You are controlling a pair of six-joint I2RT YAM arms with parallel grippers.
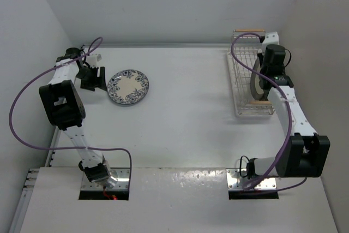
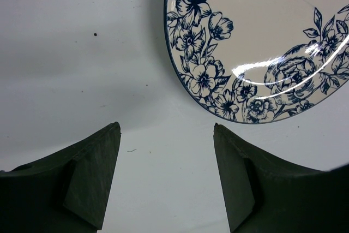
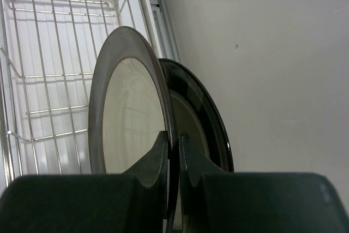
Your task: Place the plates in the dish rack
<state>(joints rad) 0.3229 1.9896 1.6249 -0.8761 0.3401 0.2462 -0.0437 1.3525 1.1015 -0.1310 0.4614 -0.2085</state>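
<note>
The white plate with blue flowers [image 1: 128, 87] lies flat on the table, and its rim fills the upper right of the left wrist view [image 2: 262, 42]. My left gripper [image 2: 166, 129] stands open just left of it [image 1: 91, 78], with only bare table between the fingers. In the white wire dish rack [image 1: 244, 80] at the right, a cream plate with a grey-brown rim [image 3: 125, 129] stands on edge. My right gripper [image 3: 173, 137] is shut on that plate's rim. Right behind it stands a cream plate with a dark rim [image 3: 203, 118], also on edge.
The rack [image 3: 54, 53] sits against the right wall [image 3: 262, 53], with a wooden handle bar [image 1: 250, 30] at its far end. Its far half holds open wire slots. A purple cable [image 1: 32, 88] loops off each arm.
</note>
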